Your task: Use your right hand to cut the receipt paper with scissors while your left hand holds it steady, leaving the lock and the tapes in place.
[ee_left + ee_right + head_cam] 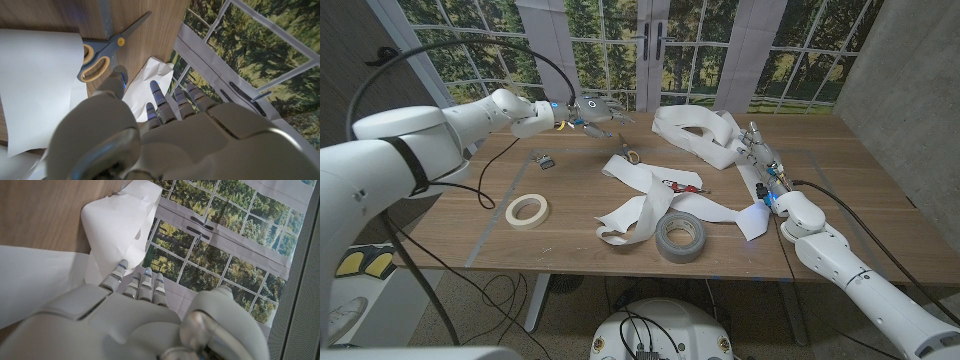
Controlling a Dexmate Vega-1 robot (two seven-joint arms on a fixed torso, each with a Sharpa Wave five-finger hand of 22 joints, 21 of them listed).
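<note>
The white receipt paper (650,195) winds in a long strip across the table's middle and bunches up at the far right (700,135). Grey scissors with yellow-lined handles (627,150) lie on the table by the strip's far end. My left hand (588,112) hovers just behind them, holding nothing. In the left wrist view its fingers (160,97) spread over the scissors (100,52) and the paper (35,75). My right hand (761,160) stands at the bunched paper's right side with its fingers straight. The right wrist view shows them (142,282) reaching over the paper (120,225), empty.
A grey duct tape roll (680,238) stands near the front edge. A cream masking tape roll (528,209) lies at the front left. A small lock (544,160) sits at the left. A small red and black object (680,186) lies on the strip.
</note>
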